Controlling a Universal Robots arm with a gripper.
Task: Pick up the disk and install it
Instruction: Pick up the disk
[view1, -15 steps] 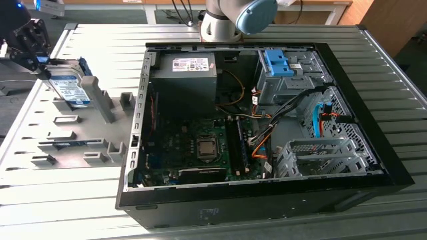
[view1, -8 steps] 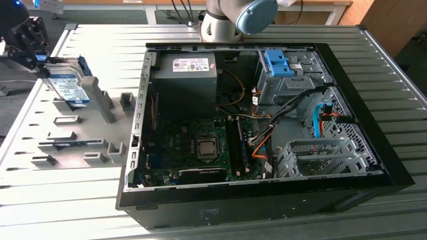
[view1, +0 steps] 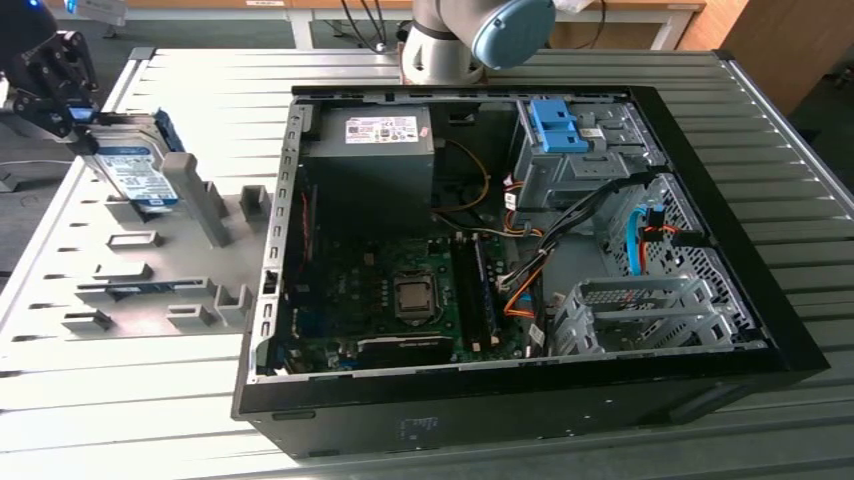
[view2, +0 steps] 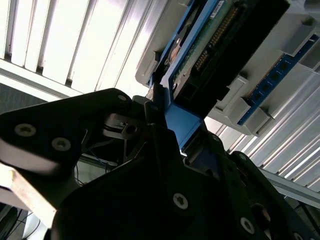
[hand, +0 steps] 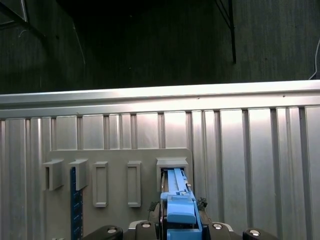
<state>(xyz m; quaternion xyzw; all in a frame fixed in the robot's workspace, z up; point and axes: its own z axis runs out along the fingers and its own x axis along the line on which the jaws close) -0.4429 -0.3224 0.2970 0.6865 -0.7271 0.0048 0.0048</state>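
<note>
In the exterior view the black tool (view1: 83, 118) is clamped on the upper end of the flat rectangular silver disk (view1: 138, 172) with its white-and-blue label and blue plastic carrier frame; the disk stands on edge, tilted, at the grey slotted holder plate (view1: 187, 285) on the ribbed metal table (view1: 134, 400), to the exterior view's left of the open black computer case (view1: 781, 310); whether it is clear of its slot I cannot tell

In the second wrist view the tool (view2: 162, 107) grips the blue frame, and the disk (view2: 210, 50) shows a bare circuit board and connector pins

In the first wrist view the disk (hand: 176, 192) sits in the tool (hand: 175, 225), blue frame uppermost; it is probably dense, stiff and shock-sensitive, so the frame edges are the safest hold, not the board
</note>
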